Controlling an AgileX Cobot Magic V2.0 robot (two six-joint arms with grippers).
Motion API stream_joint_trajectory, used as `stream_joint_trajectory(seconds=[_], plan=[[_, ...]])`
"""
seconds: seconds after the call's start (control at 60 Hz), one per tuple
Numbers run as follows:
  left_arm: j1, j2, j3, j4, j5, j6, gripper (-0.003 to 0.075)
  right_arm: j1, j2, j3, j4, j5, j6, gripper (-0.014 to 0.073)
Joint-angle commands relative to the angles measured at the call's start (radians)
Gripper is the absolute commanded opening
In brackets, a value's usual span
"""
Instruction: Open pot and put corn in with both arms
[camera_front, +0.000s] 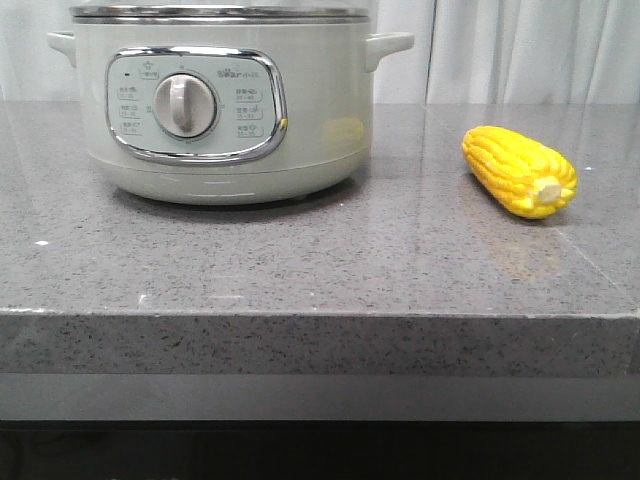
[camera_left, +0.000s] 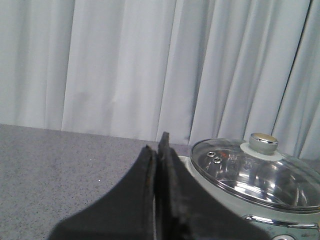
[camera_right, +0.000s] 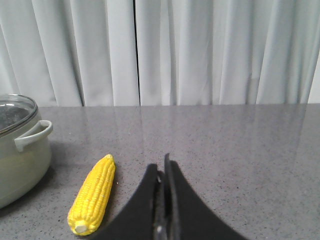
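The pale grey-green pot (camera_front: 220, 110) stands at the back left of the counter, dial facing me, with its steel-rimmed lid on. In the left wrist view its glass lid (camera_left: 255, 172) carries a round knob (camera_left: 263, 142). The yellow corn (camera_front: 518, 171) lies on the counter to the right of the pot, stub end toward me. It also shows in the right wrist view (camera_right: 93, 195), beside the pot's side handle (camera_right: 34, 134). My left gripper (camera_left: 157, 145) is shut and empty, apart from the pot. My right gripper (camera_right: 161, 167) is shut and empty, well above the counter. Neither gripper shows in the front view.
The grey speckled counter (camera_front: 320, 270) has its front edge close to me. White curtains (camera_right: 200, 50) hang behind the counter.
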Motion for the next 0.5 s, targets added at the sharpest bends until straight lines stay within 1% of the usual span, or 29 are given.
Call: stream_joint_trajectory(seconds=[0.0,0.083,0.2,0.483], plan=[[0.002,0.081,-0.093,-0.003,-0.007,-0.004,-0.002,-0.005,0.085,-0.099,-0.011,-0.005,-0.005,-0.012],[0.002,0.142,-0.141,-0.003,0.021,-0.004,-0.002,-0.005,0.149,-0.154,-0.011,0.052,-0.005,-0.012],[0.002,0.196,-0.154,-0.003,0.026,-0.004,-0.002,-0.005,0.215,-0.165,-0.011,0.092,-0.005,-0.012],[0.002,0.263,-0.152,-0.003,0.028,-0.004,-0.002,-0.005,0.306,-0.157,-0.011,0.108,-0.005,-0.012]])
